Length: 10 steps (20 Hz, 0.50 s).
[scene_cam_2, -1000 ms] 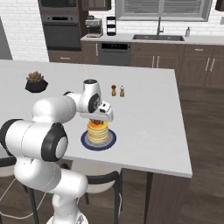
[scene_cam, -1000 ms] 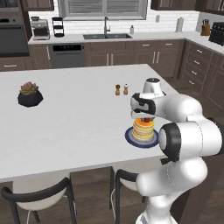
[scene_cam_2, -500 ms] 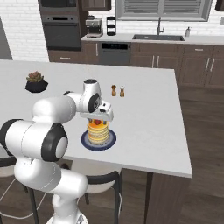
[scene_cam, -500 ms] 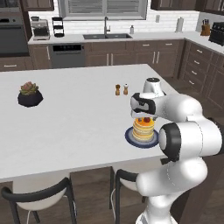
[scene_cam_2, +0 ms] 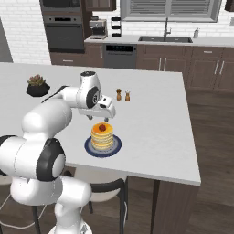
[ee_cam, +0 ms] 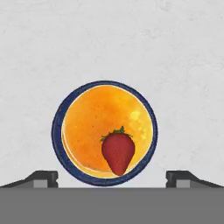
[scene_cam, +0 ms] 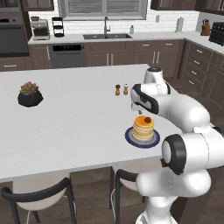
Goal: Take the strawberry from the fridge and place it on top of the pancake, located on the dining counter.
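Strawberry [ee_cam: 117,153] lies on the pancake [ee_cam: 107,131], off-centre, tip pointing toward the gripper [ee_cam: 112,177] directly above. Jaws spread wide, holding nothing; plate [scene_cam: 129,139] on dining counter [scene_cam: 65,118].

The arm bends forward with its gripper [ee_cam: 112,178] pointing straight down, its 2 fingers [ee_cam: 43,177] spread wide, holding nothing.

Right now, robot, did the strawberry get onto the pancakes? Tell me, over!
End effector open, above the plate. Strawberry lying on the pancake, near its edge. Nothing in the way on the dining counter.
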Motion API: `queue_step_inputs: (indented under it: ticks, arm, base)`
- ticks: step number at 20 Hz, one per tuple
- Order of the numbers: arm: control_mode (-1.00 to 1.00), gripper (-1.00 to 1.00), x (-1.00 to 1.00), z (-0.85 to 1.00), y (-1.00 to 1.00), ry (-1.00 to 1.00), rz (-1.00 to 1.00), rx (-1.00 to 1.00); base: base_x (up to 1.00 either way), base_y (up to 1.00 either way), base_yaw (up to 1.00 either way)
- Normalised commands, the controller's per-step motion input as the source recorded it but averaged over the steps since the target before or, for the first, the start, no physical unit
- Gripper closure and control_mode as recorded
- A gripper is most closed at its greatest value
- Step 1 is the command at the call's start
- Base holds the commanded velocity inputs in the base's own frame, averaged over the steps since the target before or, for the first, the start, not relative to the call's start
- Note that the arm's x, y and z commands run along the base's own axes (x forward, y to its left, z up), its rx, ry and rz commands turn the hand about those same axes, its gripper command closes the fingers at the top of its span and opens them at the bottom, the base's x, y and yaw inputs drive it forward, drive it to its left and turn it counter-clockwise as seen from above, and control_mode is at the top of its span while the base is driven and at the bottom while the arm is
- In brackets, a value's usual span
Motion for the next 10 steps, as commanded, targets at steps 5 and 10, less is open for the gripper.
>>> queue_step_inputs:
  ticks: [5, 10]
  arm:
    - [-1.0, -1.0, -1.0, 0.5, 0.66, -0.08, 0.0, -0.01]
    - [-1.0, -1.0, -1.0, 0.1, 1.0, 0.0, 0.0, 0.0]
  base:
    - [0.0, 0.0, 0.0]
    - [0.0, 0.0, 0.0]
